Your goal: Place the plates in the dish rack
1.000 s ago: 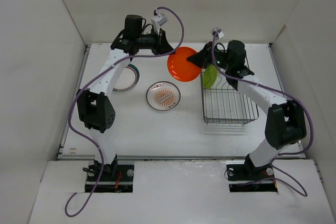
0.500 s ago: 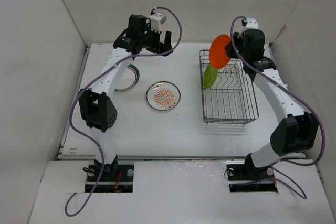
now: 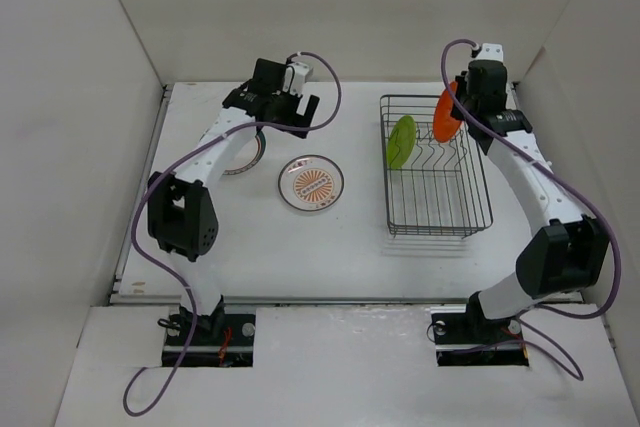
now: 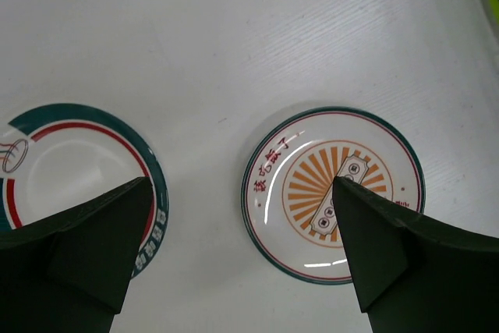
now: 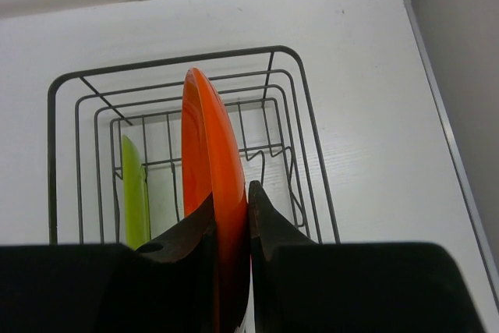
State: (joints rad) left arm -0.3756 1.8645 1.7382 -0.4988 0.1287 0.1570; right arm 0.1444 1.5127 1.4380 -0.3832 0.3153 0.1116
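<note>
as right jaws clench the orange plate (image 3: 447, 113), it has moved over the dish rack (image 3: 386, 187) | left jaws released

Lettering on the sunburst plate (image 4: 334, 194): four red Chinese characters curve along its upper-left inner rim, apparently 該吃餃子, though the first is uncertain. More red marks sit at the right rim, too small to read. The slanted orange tag in the centre carries tiny signs, unreadable. The ringed plate (image 4: 70, 169) shows a red emblem at the frame's left edge, cut off, no letters legible.
</note>
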